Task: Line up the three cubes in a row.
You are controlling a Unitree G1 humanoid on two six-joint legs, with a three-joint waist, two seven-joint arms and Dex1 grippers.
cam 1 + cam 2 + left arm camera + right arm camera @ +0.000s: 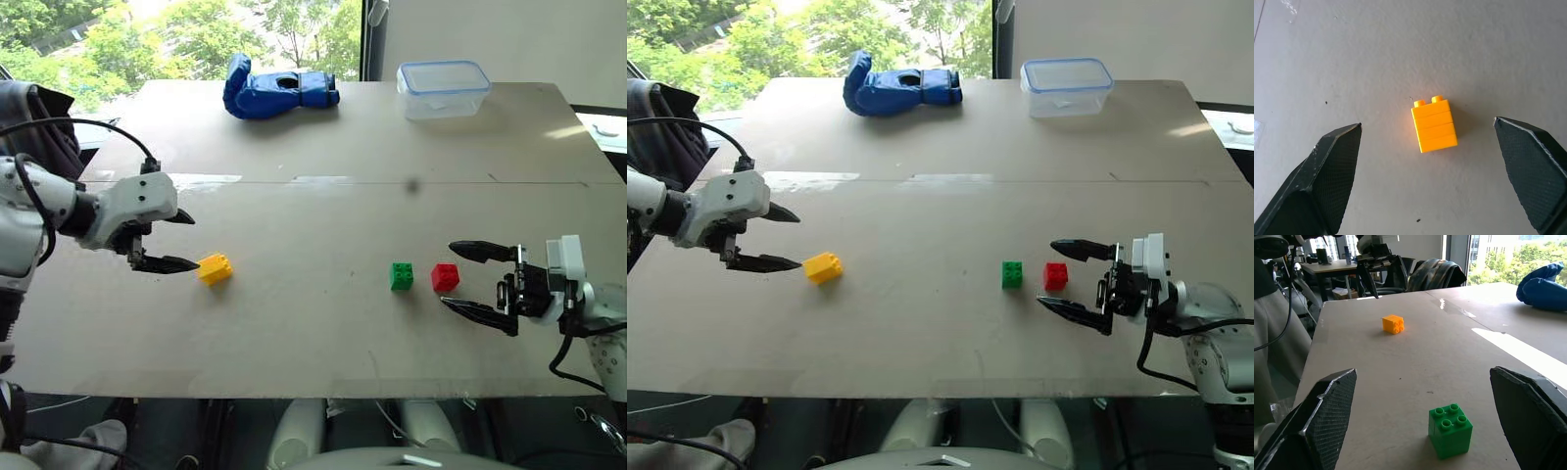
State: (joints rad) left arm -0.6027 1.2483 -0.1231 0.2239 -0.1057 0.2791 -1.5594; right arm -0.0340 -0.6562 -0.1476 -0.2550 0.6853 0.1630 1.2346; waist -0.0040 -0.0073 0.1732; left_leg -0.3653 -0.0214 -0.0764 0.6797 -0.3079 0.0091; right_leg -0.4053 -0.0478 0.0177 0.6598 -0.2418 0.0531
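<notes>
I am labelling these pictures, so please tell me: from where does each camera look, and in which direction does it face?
Head views: from the head, forward and down over the table; both arms show.
Left wrist view: along the open left gripper, onto the yellow cube.
Right wrist view: along the open right gripper, past the green cube.
Shared: both wrist views show the yellow cube.

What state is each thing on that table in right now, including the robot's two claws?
left gripper: open, level, tips just beside the yellow cube, holding nothing.
right gripper: open, level, just right of the red cube, holding nothing.
yellow cube: on the table, lying on its side, far left of the others.
green cube: upright, studs up.
red cube: close beside green.
clear box: lid on.
blue glove: lying flat.
</notes>
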